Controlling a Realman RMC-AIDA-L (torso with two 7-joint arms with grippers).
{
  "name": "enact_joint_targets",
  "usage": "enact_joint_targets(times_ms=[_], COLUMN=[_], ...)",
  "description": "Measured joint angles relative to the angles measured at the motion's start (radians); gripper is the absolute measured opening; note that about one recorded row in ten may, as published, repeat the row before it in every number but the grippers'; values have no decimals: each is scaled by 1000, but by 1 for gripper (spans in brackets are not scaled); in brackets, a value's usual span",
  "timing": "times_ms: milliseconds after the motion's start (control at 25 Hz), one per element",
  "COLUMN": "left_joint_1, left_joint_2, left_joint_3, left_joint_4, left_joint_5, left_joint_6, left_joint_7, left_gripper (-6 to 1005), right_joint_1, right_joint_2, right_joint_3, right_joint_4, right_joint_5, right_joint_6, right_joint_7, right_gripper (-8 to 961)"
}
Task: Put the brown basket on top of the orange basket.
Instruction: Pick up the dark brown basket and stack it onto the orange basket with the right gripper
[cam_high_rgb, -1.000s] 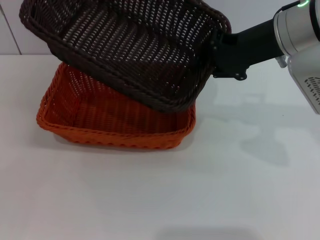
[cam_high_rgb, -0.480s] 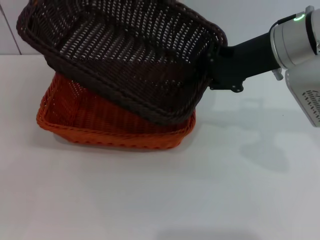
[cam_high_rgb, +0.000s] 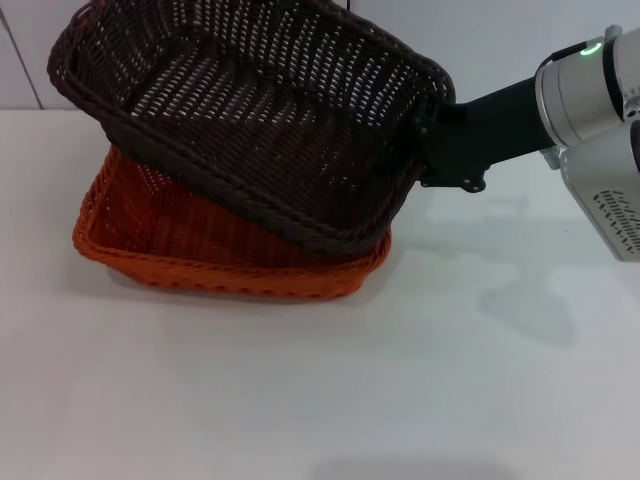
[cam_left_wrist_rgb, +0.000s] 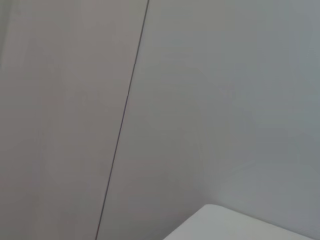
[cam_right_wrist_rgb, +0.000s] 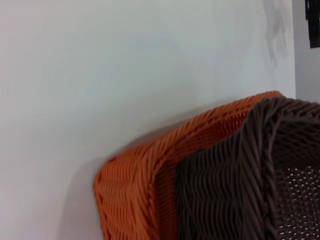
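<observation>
My right tool (cam_high_rgb: 432, 110) grips the right-hand end of the brown basket (cam_high_rgb: 260, 120), clamped on its rim — the basket hangs tilted, its near long edge dipped down into the orange basket (cam_high_rgb: 150, 240) while the far side rides high. The orange basket sits flat on the white counter (cam_high_rgb: 300, 400), directly beneath. In my right wrist view the brown rim (cam_right_wrist_rgb: 260, 165) sits just inside the orange corner (cam_right_wrist_rgb: 150, 170), close enough that I cannot tell whether they touch.

My left tool is out of sight; its wrist camera sees only a bare wall and a corner of the counter.

The risks, as I judge them: holding one end only, the basket can twist or sag in my grip. If I lower it at this tilt, the dipped edge may catch the orange weave and shove that basket across the counter — or wedge crooked instead of seating level.
</observation>
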Motion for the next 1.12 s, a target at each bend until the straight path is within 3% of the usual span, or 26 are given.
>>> enact_joint_targets(times_ms=[920,1120], left_joint_1=[6,6], left_joint_2=[3,5], left_joint_3=[0,-2], left_joint_4=[-10,-11], left_joint_5=[-1,-1], left_joint_6=[8,7], left_joint_7=[-3,-3], left_gripper=[813,813], right_joint_1=[-3,-23], right_joint_2=[5,22], right_joint_3=[-56,-49], right_joint_4=[-46,-28], right_joint_5=[14,41], right_joint_6=[58,63], right_joint_7=[-4,8], right_gripper=[149,149])
